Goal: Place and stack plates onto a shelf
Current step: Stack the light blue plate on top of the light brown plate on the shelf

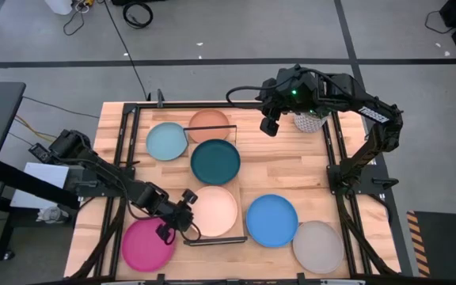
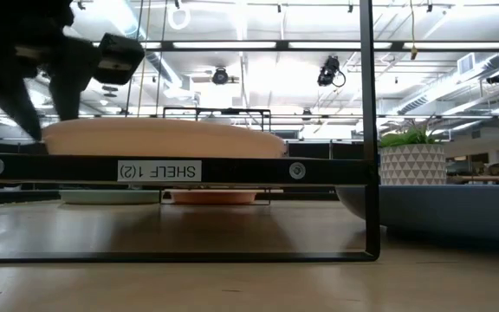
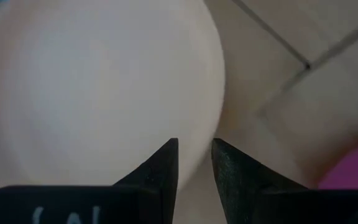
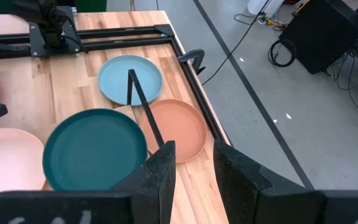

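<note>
peach plate (image 1: 216,210) on shelf (image 1: 240,184), left gripper (image 1: 182,207) at its rim, fingers parted

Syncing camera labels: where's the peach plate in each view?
High: peach plate lower centre, on the shelf.
Low: long pale disc on the shelf board, upper left.
Left wrist: fills the upper left.
Right wrist: lower left edge.
Shared landmark: dark teal plate beside it.

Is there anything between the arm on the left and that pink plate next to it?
Nothing visible stands between them. The left gripper, fingers apart, hovers at the edge of the peach plate lying on the shelf; the magenta plate lies on bare table right beside it.
</note>
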